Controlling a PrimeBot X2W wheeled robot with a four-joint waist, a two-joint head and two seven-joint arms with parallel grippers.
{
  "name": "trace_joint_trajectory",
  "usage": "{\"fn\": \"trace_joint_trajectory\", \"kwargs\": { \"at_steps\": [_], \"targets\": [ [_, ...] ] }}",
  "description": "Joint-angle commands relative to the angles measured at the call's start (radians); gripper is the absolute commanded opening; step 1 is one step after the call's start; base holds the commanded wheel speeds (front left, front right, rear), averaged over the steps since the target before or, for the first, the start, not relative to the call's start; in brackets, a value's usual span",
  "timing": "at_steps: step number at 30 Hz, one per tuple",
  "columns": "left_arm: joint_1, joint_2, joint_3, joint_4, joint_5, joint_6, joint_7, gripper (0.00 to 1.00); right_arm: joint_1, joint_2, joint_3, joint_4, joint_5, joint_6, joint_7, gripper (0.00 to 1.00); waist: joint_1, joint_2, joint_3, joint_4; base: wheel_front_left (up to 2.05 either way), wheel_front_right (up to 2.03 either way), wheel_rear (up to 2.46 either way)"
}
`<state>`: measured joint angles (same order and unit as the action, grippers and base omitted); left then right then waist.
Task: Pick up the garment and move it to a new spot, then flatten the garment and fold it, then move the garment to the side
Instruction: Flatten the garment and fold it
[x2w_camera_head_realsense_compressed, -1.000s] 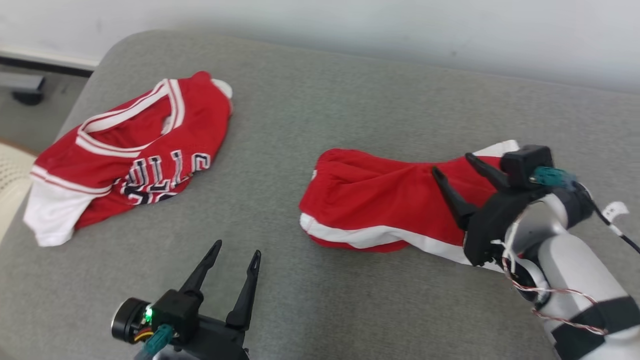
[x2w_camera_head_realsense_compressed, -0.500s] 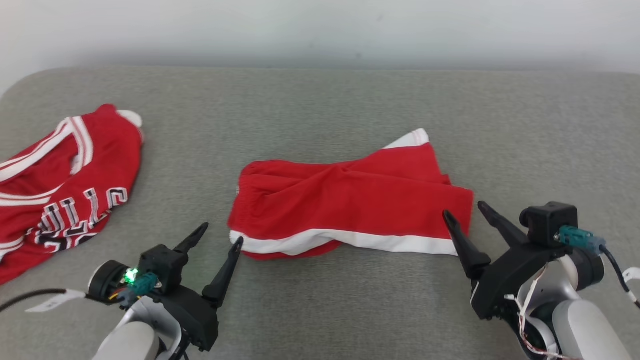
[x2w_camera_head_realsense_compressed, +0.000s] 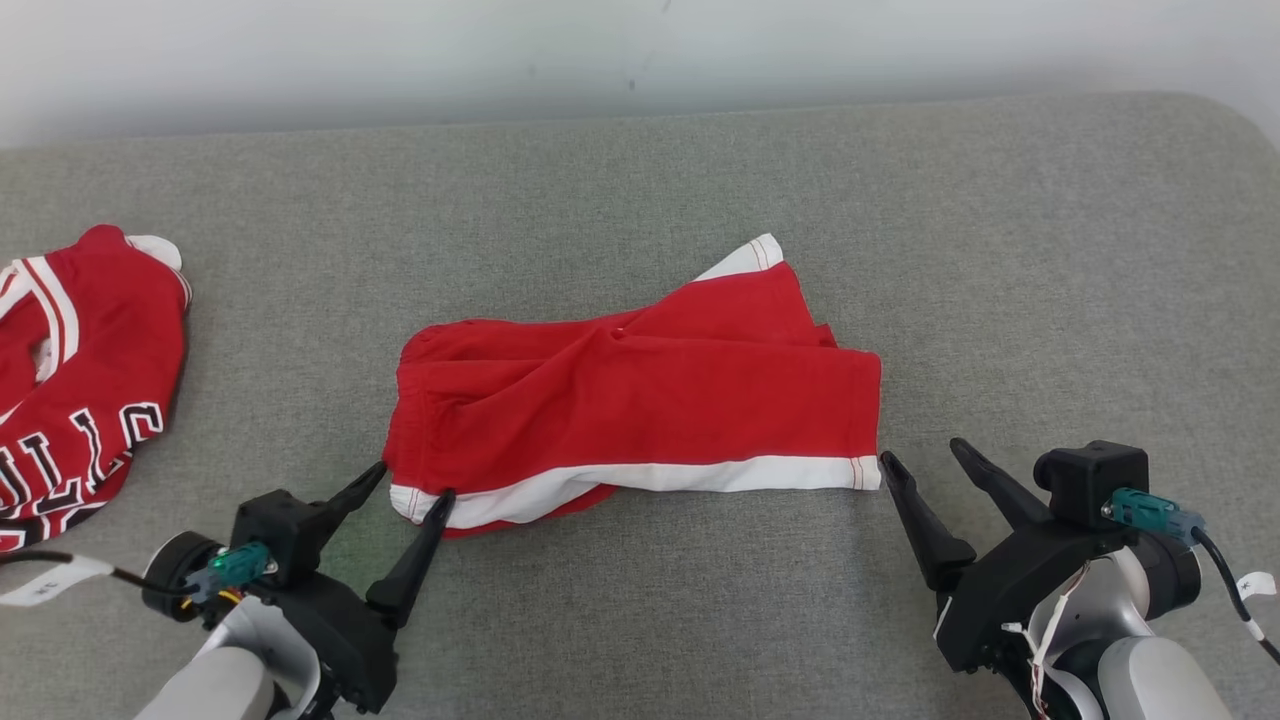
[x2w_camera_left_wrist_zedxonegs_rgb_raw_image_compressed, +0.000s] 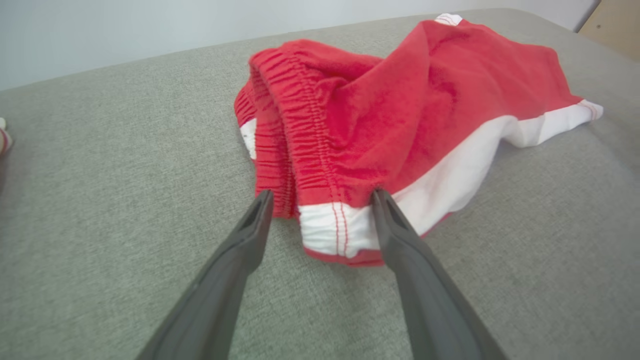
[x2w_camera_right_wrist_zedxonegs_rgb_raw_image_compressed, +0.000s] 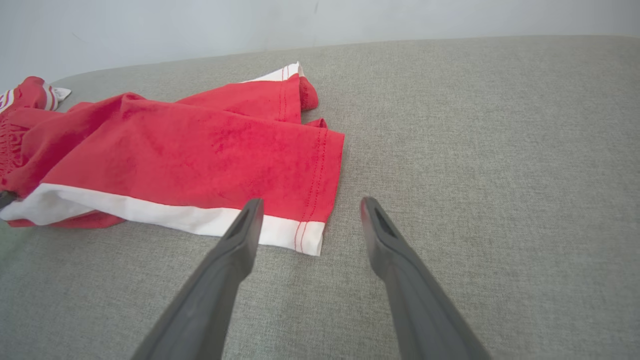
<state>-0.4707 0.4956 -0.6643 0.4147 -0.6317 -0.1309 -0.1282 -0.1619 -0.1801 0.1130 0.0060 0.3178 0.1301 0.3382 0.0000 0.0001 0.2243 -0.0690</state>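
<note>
Nearest you, at the lower left of the head view, your left pincer (x2w_camera_head_realsense_compressed: 416, 480) stands wide and holds nothing. Its two fingers straddle the near left corner of the red shorts (x2w_camera_head_realsense_compressed: 640, 400). The left wrist view (x2w_camera_left_wrist_zedxonegs_rgb_raw_image_compressed: 322, 195) shows the white-striped corner lying between the tips. One finger sits against the cloth edge and the other just beside the gathered waistband (x2w_camera_left_wrist_zedxonegs_rgb_raw_image_compressed: 280, 115).

At the lower right, your right pincer (x2w_camera_head_realsense_compressed: 921, 450) is also spread wide and empty. Its tips are just off the opposite end of the shorts, at the hemmed leg opening. In the right wrist view (x2w_camera_right_wrist_zedxonegs_rgb_raw_image_compressed: 312, 201) one finger overlaps the white hem corner, but you cannot tell whether it touches the fabric.

The shorts lie across the middle of the grey fabric-covered worktop (x2w_camera_head_realsense_compressed: 1000, 250), between the two pincers. They are roughly flat, with some creases. The white stripe runs along the near edge, and a second leg end pokes out behind at the far right.

Farther left, well apart from the shorts, a red jersey (x2w_camera_head_realsense_compressed: 80, 380) with white trim and lettering lies crumpled. Beyond the worktop's far edge stands a pale wall (x2w_camera_head_realsense_compressed: 600, 50).
</note>
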Motion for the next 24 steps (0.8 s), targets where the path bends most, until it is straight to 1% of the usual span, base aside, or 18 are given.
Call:
{"fn": "trace_joint_trajectory", "kwargs": {
  "at_steps": [1,7,10,14,16,19,20,21,23,24],
  "targets": [
    [0.016,0.014,-0.003,-0.009,-0.02,0.001,-0.009,1.0,0.006,0.002,-0.004,-0.007,-0.002,0.001,0.0,1.0,0.0,-0.0001,0.0,-0.001,0.0,0.0,0.0],
    [0.059,0.07,-0.009,-0.08,-0.068,0.001,-0.028,1.0,0.027,0.004,-0.016,-0.015,-0.005,0.001,0.004,1.0,0.0,-0.0001,-0.004,-0.001,0.0,0.0,0.0],
    [0.079,0.092,-0.001,-0.108,-0.073,0.014,-0.021,1.0,0.031,0.004,-0.02,-0.022,-0.006,0.001,0.008,1.0,0.0,-0.0001,-0.002,-0.003,0.0,0.0,0.0],
    [0.054,0.093,-0.013,-0.108,-0.047,0.034,-0.002,1.0,0.042,0.011,-0.024,-0.029,-0.011,0.001,0.01,1.0,0.0,-0.0001,0.007,-0.005,0.0,0.0,0.0],
    [0.037,0.083,-0.02,-0.089,-0.036,0.04,0.005,1.0,0.039,0.013,-0.02,-0.031,-0.01,0.001,0.01,1.0,0.0,-0.0001,0.013,-0.009,0.0,0.0,0.0],
    [0.017,0.075,-0.022,-0.062,-0.03,0.043,0.004,1.0,0.031,0.016,-0.012,-0.029,-0.01,0.001,0.007,1.0,0.0,-0.0001,0.019,-0.018,0.0,0.0,0.0],
    [0.014,0.073,-0.021,-0.055,-0.029,0.043,0.001,0.98,0.03,0.017,-0.011,-0.027,-0.01,0.001,0.006,1.0,0.0,-0.0001,0.02,-0.02,0.0,0.0,0.0],
    [0.008,0.069,-0.024,-0.045,-0.028,0.042,0.0,0.79,0.032,0.019,-0.012,-0.024,-0.012,0.001,0.005,1.0,0.0,-0.0001,0.022,-0.024,0.0,0.0,0.0],
    [0.006,0.07,-0.028,-0.035,-0.034,0.038,0.005,0.47,0.035,0.02,-0.015,-0.021,-0.012,0.001,0.004,1.0,0.0,-0.0001,0.024,-0.026,0.0,0.0,0.0],
    [0.007,0.071,-0.029,-0.033,-0.037,0.037,0.006,0.37,0.037,0.02,-0.017,-0.019,-0.013,0.001,0.003,1.0,0.0,-0.0001,0.024,-0.026,0.0,0.0,0.0]
  ]
}}
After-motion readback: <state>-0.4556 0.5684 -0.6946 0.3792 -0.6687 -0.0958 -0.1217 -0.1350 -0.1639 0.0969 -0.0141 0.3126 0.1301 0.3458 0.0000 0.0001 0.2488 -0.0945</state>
